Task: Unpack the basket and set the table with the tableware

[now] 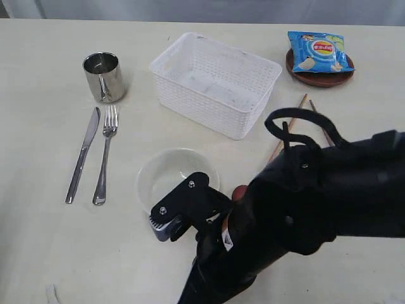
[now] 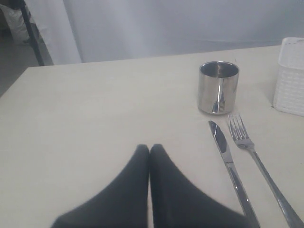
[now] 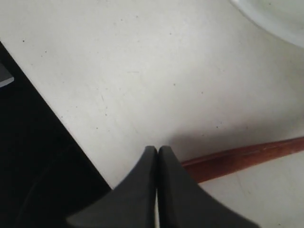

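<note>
The white basket (image 1: 215, 82) stands on the table (image 1: 38, 240) with nothing showing inside it. A steel cup (image 1: 104, 76), knife (image 1: 82, 155) and fork (image 1: 105, 155) lie at the left. The pale bowl (image 1: 166, 155) sits in the middle. Two chopsticks (image 1: 288, 130) lie to the right of the basket. My right gripper (image 3: 157, 148) is shut near the front table edge, just below the bowl (image 3: 280, 19). The reddish-brown spoon (image 3: 247, 154) lies on the table beside its fingers, and nothing shows between the tips. My left gripper (image 2: 149, 147) is shut over bare table.
A blue chip bag (image 1: 316, 50) rests on the brown plate (image 1: 319, 79) at the back right. My right arm's black bulk (image 1: 304, 209) covers the front right of the table, hiding most of the spoon (image 1: 239, 192). The dark table edge (image 3: 28, 142) runs close to the right gripper.
</note>
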Motion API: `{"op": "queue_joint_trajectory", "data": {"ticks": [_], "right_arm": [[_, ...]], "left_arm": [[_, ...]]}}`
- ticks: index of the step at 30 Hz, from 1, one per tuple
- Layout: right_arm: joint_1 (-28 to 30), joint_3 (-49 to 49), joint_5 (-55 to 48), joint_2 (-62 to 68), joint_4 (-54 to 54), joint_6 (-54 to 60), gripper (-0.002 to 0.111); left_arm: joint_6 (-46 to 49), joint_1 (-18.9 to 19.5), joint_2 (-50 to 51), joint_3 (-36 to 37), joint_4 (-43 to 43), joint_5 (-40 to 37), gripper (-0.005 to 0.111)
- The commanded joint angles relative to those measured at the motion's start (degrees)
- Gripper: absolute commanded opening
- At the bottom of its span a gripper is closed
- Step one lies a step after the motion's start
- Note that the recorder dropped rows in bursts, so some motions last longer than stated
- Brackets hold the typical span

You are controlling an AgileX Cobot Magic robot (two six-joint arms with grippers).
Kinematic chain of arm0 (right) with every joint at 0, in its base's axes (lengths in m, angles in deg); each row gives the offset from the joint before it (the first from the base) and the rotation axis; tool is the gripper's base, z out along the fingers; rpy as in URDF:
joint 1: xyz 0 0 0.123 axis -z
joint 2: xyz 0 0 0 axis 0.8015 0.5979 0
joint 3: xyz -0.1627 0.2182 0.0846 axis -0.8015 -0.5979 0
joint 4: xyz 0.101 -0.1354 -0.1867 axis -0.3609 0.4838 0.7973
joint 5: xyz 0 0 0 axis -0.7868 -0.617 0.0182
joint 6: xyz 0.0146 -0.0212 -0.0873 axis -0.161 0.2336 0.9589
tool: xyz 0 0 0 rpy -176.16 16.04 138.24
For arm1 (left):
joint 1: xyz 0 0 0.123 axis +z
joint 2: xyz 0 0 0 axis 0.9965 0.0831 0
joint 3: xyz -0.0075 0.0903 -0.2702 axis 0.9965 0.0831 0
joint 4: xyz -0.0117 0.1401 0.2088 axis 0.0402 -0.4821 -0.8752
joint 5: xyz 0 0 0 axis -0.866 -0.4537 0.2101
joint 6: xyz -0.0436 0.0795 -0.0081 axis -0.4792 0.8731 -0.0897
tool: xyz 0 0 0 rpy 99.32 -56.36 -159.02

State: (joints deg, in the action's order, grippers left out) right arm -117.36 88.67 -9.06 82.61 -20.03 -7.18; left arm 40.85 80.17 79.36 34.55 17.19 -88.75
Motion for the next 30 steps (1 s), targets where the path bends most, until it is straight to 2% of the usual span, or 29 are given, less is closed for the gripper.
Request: {"op": "queue_joint_trajectory", "data": {"ticks": [1, 17, 19, 24, 30], "right_arm": [[-0.2, -1.4, 2.9, 0.3, 0.0, 0.6, -0.001], [0.0, -1.4, 1.3, 4.4, 1.0, -1.3, -0.001], [0.0, -1.4, 0.3, 4.2, 4.9, -5.1, -0.001], [0.0, -1.4, -5.0, 4.2, 24.1, -23.7, -0.001], [0.0, -1.4, -11.8, 3.4, 35.7, -35.2, -0.001]], "left_arm": [[-0.1, -0.3, -0.1, 0.1, 0.0, 0.0, 0.000], [-0.1, -0.3, -0.1, 0.1, 0.0, 0.0, 0.000], [-0.1, -0.3, -0.1, 0.1, 0.0, 0.0, 0.000], [-0.1, -0.3, -0.1, 0.1, 0.0, 0.0, 0.000], [-0.1, -0.3, -0.1, 0.1, 0.0, 0.0, 0.000]]}}
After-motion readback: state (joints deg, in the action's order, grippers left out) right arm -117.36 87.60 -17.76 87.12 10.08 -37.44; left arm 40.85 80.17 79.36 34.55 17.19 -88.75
